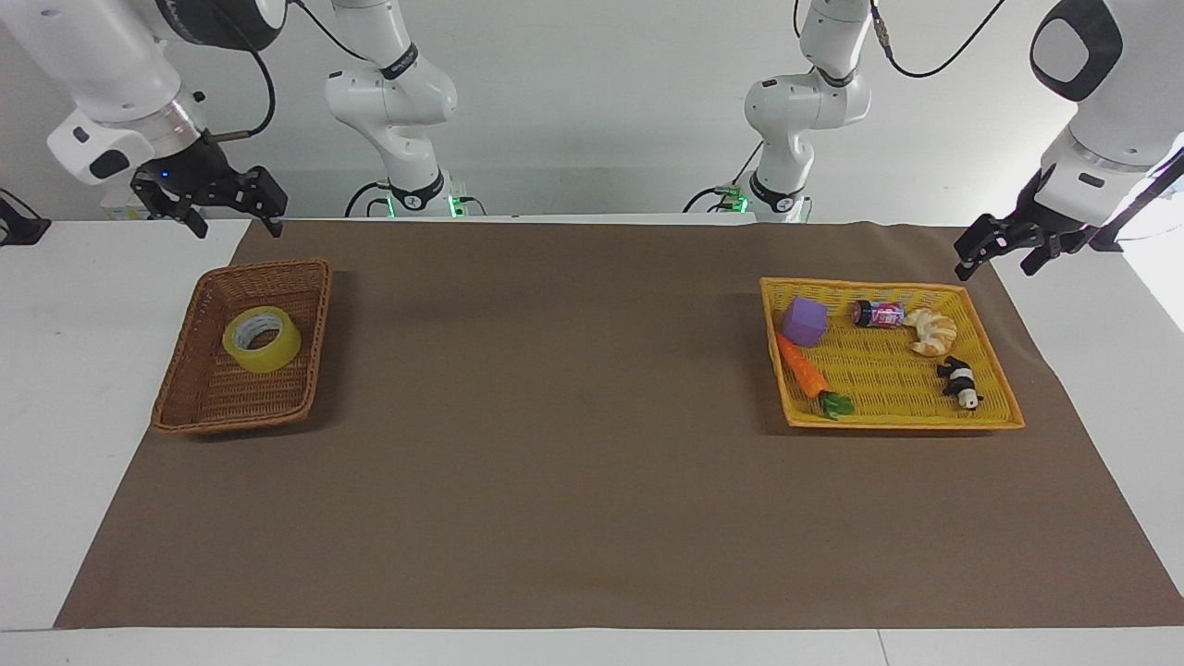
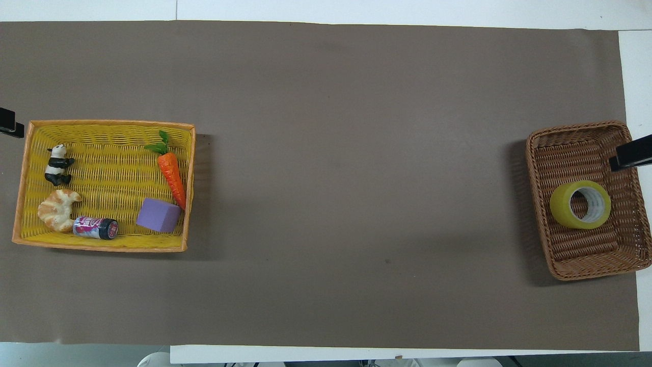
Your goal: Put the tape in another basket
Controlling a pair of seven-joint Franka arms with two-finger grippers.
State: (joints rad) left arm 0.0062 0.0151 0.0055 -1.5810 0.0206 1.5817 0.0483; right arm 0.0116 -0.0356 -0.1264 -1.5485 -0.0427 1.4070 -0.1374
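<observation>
Lying flat in the brown wicker basket (image 1: 242,350), left of centre in the facing view, the tape (image 1: 262,339): translucent yellow roll, white-grey core, hole upward. No legible writing on it. Small can (image 1: 878,314) in the yellow tray (image 1: 999,393) carries a pink label, unreadable. Right gripper (image 1: 233,219) at upper left, raised, fingers spread, empty. Left gripper (image 1: 999,253) at upper right, raised, fingers apart, empty.
</observation>
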